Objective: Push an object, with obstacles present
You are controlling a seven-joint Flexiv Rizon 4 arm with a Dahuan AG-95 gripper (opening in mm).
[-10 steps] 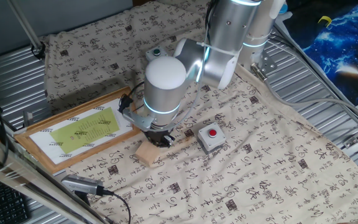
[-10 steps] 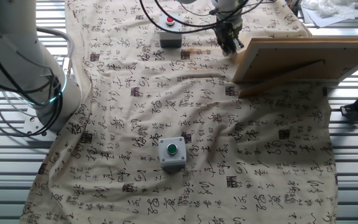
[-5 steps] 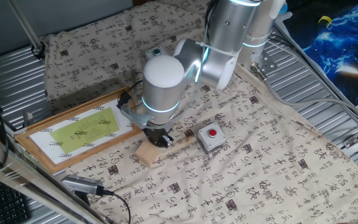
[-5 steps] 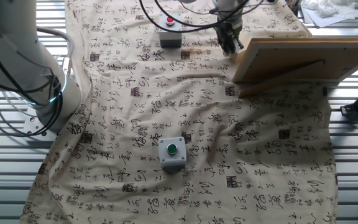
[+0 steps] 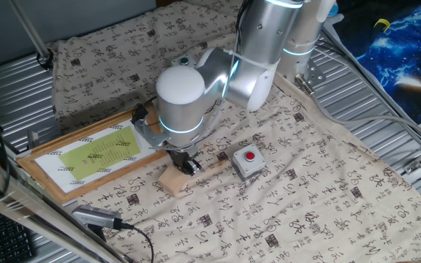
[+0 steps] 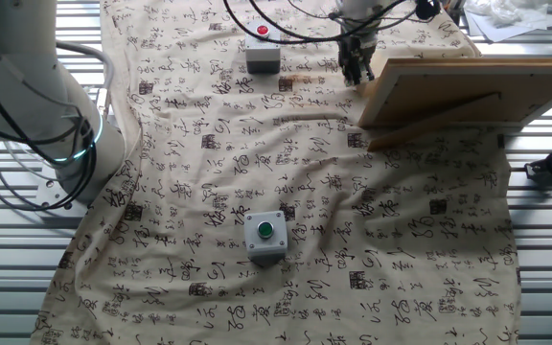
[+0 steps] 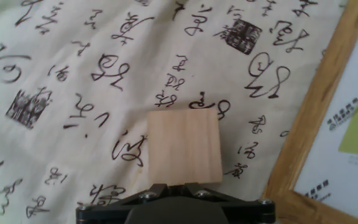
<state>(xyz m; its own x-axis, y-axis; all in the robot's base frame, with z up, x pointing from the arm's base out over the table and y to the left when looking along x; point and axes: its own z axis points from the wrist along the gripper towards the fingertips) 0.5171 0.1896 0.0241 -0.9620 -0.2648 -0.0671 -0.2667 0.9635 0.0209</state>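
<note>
The light-tan wooden block [image 5: 172, 181] lies on the patterned cloth just in front of the picture frame's corner. In the hand view the block [image 7: 184, 146] fills the middle, with the frame's wooden edge [image 7: 309, 118] to its right. My gripper [image 5: 186, 165] is shut with nothing between its fingers, and its tips [image 7: 173, 186] rest against the block's near edge. The gripper also shows in the other fixed view [image 6: 356, 67], where the block is hidden by the frame.
A grey box with a red button [image 5: 248, 161] sits right of the block. The wood-framed yellow-green picture [image 5: 86, 157] lies to its left. A grey box with a green button [image 6: 264, 237] stands far from the gripper. A small silver camera lies near the front edge.
The arm's wrist has swung a little to the left, toward the picture frame. The gripper tips turned slightly in place. The block has hardly moved.
</note>
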